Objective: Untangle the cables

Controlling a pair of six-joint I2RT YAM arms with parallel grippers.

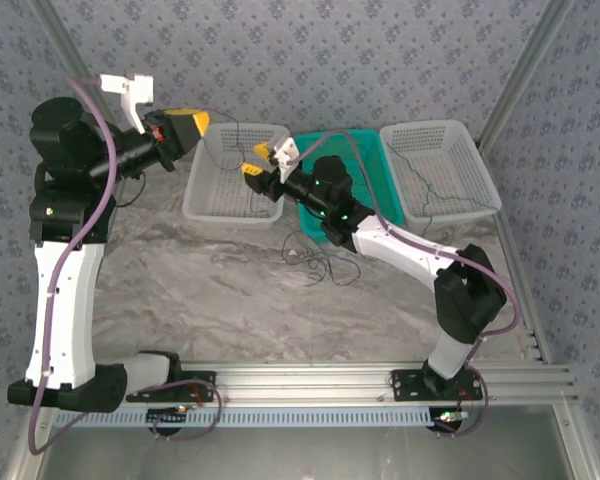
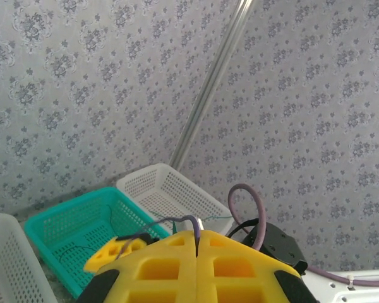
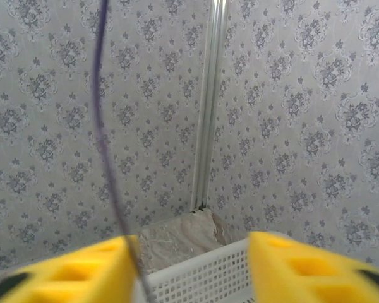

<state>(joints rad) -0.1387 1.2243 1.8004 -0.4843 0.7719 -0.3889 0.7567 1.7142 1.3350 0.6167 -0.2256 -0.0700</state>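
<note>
Landmark: teal basket [image 1: 378,160], rectangular, plastic lattice walls, standing between two white baskets of the same lattice.
Left gripper [image 2: 196,243]: raised well left of the teal basket; its yellow pads are pressed flat together, with a dark cable [image 2: 170,221] pinched in the seam.
Right gripper [image 3: 192,268]: just left of the teal basket, over the left white basket [image 1: 205,195]; its fingers are wide apart and grip nothing. The dark cable hangs beside one finger; I cannot tell if it touches.
Cables [image 1: 320,262]: a loose, thread-thin tangle just in front of the teal basket; a green cable [image 1: 430,190] lies in the right white basket [image 1: 460,140].
Open room: the marble-patterned table [image 1: 230,290] is bare in front of the tangle; the patterned walls [image 1: 330,60] stand close behind the baskets.
</note>
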